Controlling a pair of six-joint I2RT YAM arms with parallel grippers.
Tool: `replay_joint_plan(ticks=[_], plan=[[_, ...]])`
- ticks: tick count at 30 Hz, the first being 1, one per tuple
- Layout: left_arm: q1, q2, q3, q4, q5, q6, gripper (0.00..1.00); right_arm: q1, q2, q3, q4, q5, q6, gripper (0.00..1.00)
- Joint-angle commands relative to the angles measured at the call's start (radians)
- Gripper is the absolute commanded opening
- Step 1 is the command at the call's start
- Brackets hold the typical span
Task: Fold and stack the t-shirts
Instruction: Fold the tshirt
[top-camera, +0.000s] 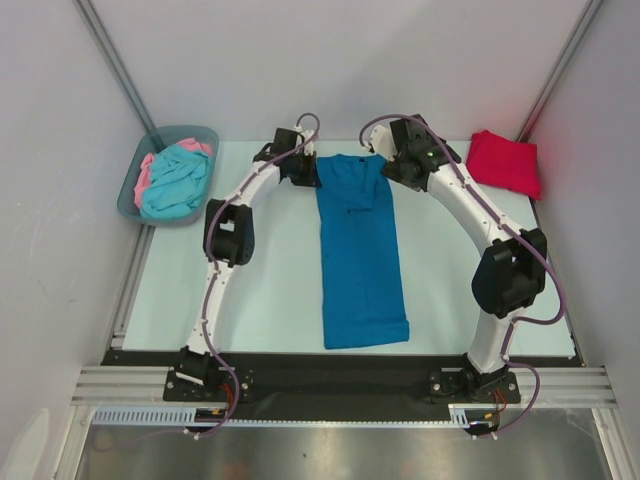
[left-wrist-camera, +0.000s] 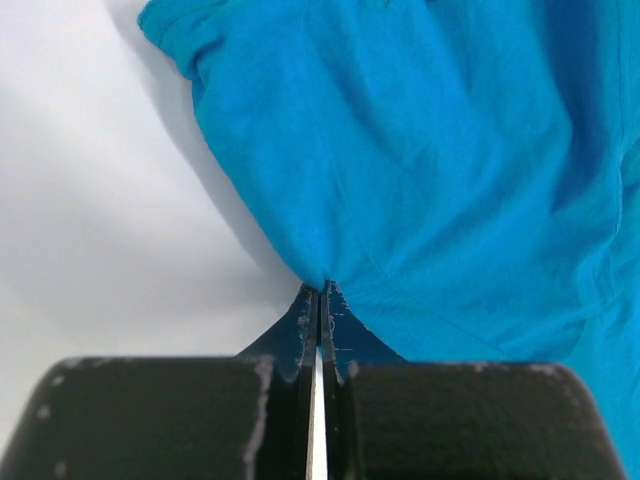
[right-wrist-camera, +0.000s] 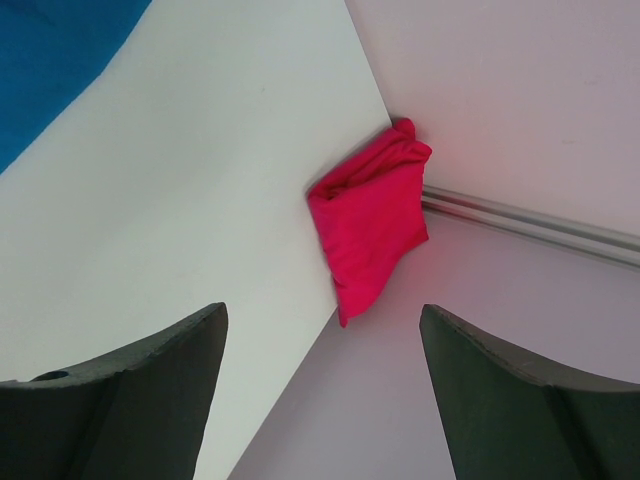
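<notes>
A deep blue t-shirt (top-camera: 360, 250) lies as a long narrow strip down the middle of the table, collar end at the far side. My left gripper (top-camera: 305, 172) sits at its far left corner. In the left wrist view the gripper (left-wrist-camera: 320, 288) is shut, and the blue cloth (left-wrist-camera: 420, 150) puckers into its tips. My right gripper (top-camera: 395, 165) hovers over the far right corner, and its wrist view shows it (right-wrist-camera: 322, 320) open and holding nothing. A folded red t-shirt (top-camera: 505, 162) rests at the far right corner (right-wrist-camera: 372, 225).
A grey-blue bin (top-camera: 130, 200) stands off the table's far left corner, holding a turquoise shirt (top-camera: 180, 185) and a pink one (top-camera: 145, 172). White walls and a metal rail (right-wrist-camera: 540, 225) close in the table on three sides.
</notes>
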Motion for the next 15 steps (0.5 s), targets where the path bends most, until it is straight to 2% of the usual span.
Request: replay_joint_plan(ticks=[1,9,10,11,12,14,15], plan=[[0.053,-0.050,0.003,-0.058,-0.070,0.007,0.00,0.007,-0.005,0.052,0.004,0.000,0.011,0.84],[0.062,-0.057,0.002,-0.069,-0.096,0.017,0.01,0.017,0.000,0.056,0.002,0.000,0.015,0.84],[0.062,-0.060,0.000,-0.069,-0.091,0.016,0.04,0.017,-0.001,0.053,0.002,0.000,0.014,0.84],[0.062,-0.060,0.000,-0.067,-0.081,0.016,0.13,0.017,-0.002,0.048,0.002,0.000,0.015,0.84],[0.062,-0.062,0.002,-0.069,-0.071,0.020,0.36,0.019,0.000,0.046,0.004,0.000,0.017,0.85],[0.062,-0.065,0.000,-0.070,-0.058,0.025,0.48,0.019,0.002,0.040,-0.005,-0.011,0.021,0.85],[0.062,-0.070,-0.001,-0.072,-0.035,0.028,0.72,0.017,0.002,0.022,-0.011,-0.018,0.035,0.85]])
